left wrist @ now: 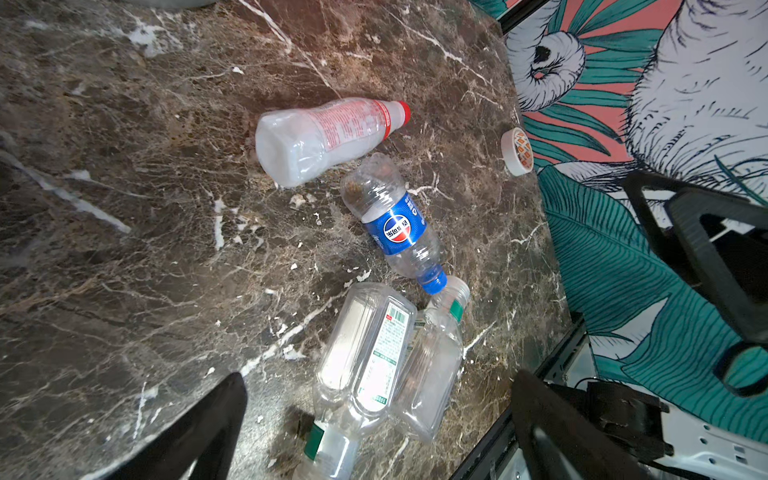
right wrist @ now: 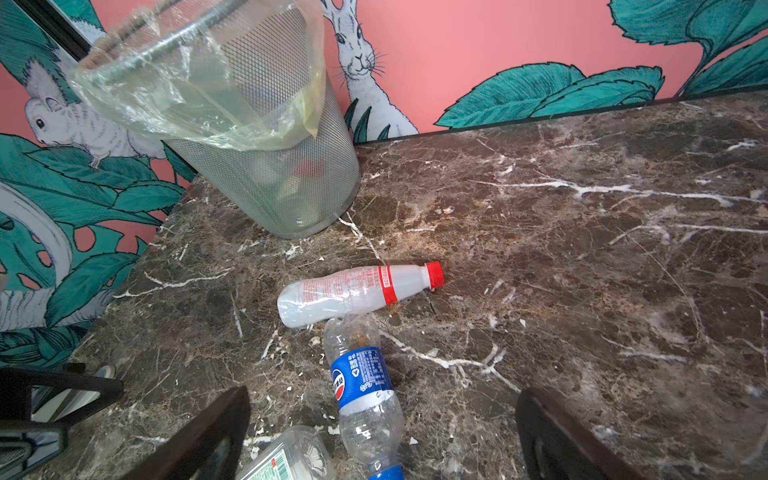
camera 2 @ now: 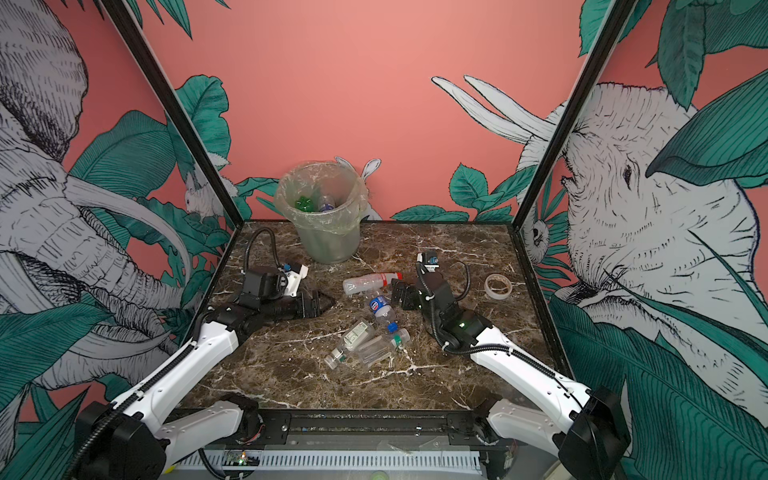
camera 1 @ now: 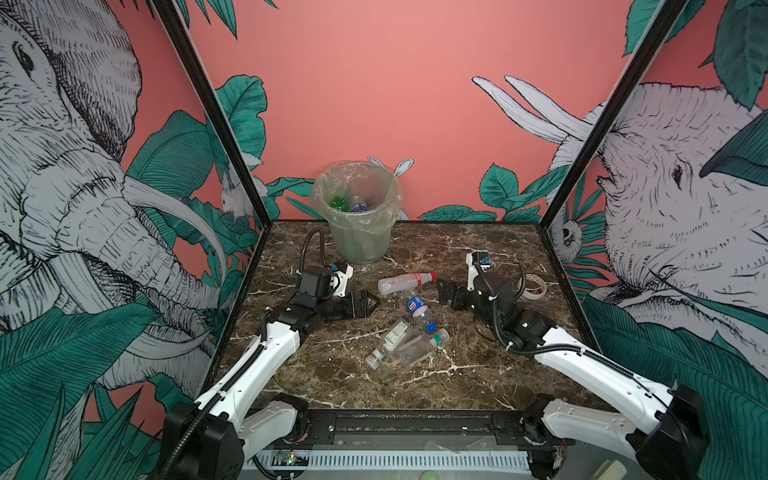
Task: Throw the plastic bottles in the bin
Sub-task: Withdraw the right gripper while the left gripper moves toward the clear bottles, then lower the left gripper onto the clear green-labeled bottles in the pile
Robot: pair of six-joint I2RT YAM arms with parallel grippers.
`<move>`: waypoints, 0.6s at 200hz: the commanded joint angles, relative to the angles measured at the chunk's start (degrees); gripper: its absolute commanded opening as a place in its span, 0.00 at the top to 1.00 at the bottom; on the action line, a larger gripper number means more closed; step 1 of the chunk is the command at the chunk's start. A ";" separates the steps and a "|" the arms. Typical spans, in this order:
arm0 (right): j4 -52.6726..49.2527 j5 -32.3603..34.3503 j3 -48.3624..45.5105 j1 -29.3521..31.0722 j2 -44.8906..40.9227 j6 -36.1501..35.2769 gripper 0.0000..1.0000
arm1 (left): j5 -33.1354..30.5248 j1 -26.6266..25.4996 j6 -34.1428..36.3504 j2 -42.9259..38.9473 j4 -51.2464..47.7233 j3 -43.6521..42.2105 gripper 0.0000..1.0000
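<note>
Bottles [camera 1: 405,282], four plastic ones, lie loose between the wide-open, empty fingers of left gripper [camera 1: 370,303] and right gripper [camera 1: 445,293], both raised and facing inward, seemingly to choose one for the bin [camera 1: 357,245] standing beyond the fingertips, a few already inside.

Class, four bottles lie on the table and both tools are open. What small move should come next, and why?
Probably lower the left tool toward the clear bottle with the white-green label: it lies on its side just ahead of that open, empty tool.
</note>
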 commanded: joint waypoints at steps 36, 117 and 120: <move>0.52 2.35 -0.63 -0.10 -0.23 3.40 0.01 | -1.60 -5.39 0.39 1.40 2.73 -3.28 0.01; 2.19 4.27 -2.79 -0.01 -1.65 5.52 0.01 | -6.85 -11.76 0.70 5.32 2.88 -4.19 0.00; 2.19 4.33 -2.91 -0.09 -1.74 5.48 0.01 | -6.88 -11.87 0.73 5.72 2.99 -4.19 0.00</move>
